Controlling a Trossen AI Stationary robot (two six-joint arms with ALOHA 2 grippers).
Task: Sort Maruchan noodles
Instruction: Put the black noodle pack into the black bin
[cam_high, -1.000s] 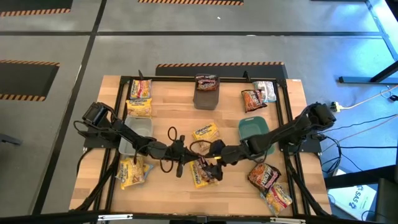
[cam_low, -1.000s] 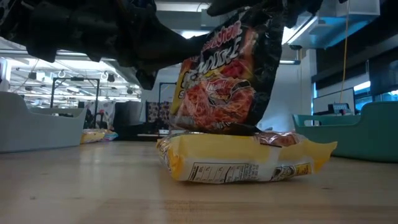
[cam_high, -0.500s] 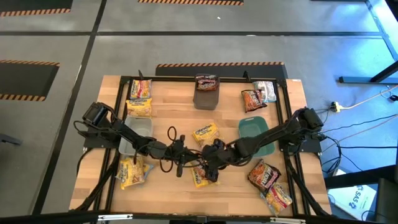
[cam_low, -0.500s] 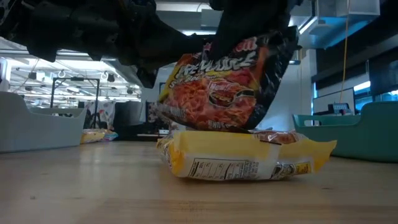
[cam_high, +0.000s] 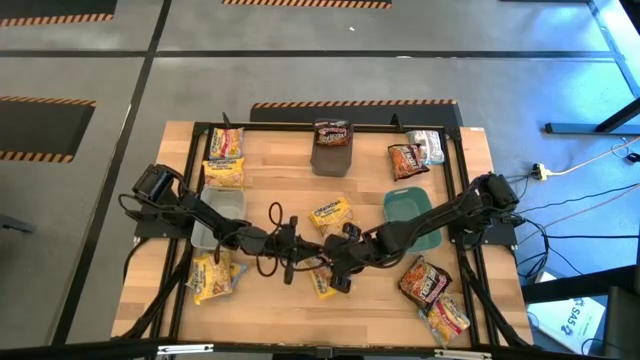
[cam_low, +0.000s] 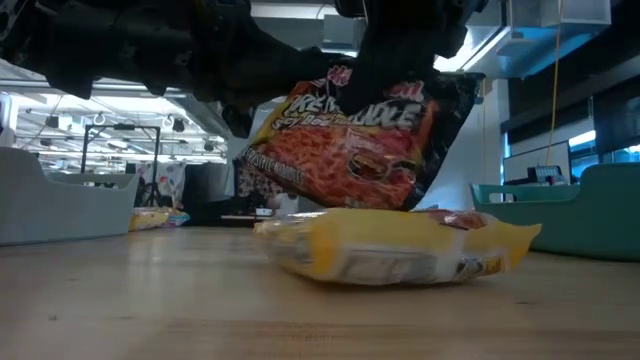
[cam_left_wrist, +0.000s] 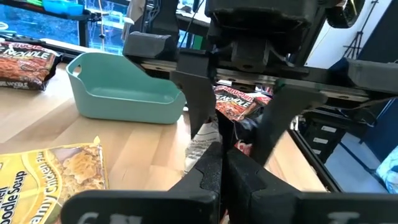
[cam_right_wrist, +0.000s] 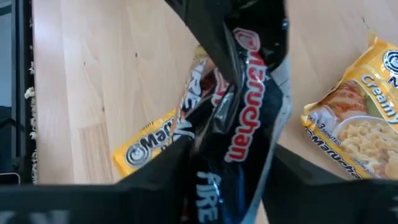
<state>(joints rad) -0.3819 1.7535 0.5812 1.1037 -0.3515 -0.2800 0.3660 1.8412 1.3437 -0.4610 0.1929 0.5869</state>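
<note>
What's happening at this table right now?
A two-armed robot is sorting ramen packets. Near the table's middle, the right gripper and the shut left gripper both pinch a dark red Maruchan packet, held just above a yellow packet lying on the table. Other packets lie scattered around, some beside the teal bin.

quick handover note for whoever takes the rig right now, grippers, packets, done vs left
Right gripper: closed on a red packet, lifted just above a yellow packet at table centre.
Left gripper: shut, also holding the red packet.
Done: one red packet in the grey bin.
Left: yellow packets on the left side, two at centre, red and silver ones at right; teal bin looks empty.
</note>
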